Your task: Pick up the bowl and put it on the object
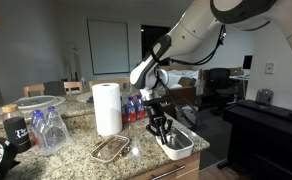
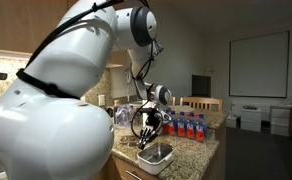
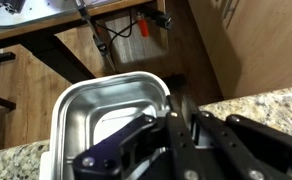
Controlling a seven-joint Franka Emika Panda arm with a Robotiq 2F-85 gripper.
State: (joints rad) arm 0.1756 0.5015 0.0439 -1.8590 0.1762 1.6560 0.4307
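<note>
The small white bowl [image 1: 177,143] sits near the edge of the granite counter in both exterior views [image 2: 156,155]. In the wrist view its greyish inside [image 3: 96,120] fills the left half. My gripper [image 1: 161,128] [image 2: 149,131] comes down from above onto the bowl's rim. In the wrist view the fingers [image 3: 178,106] are closed tight with the bowl's right rim between them. I cannot tell whether the bowl is lifted off the counter. The flat oval tray with a pale rim [image 1: 111,149] lies on the counter, apart from the bowl and in front of the paper towel roll.
A tall white paper towel roll [image 1: 107,108] stands behind the tray. Small red and blue bottles [image 1: 136,108] [image 2: 186,125] stand behind the gripper. Clear plastic bottles [image 1: 49,130] and a dark mug [image 1: 16,130] stand farther along. The counter edge [image 3: 256,100] drops off beside the bowl.
</note>
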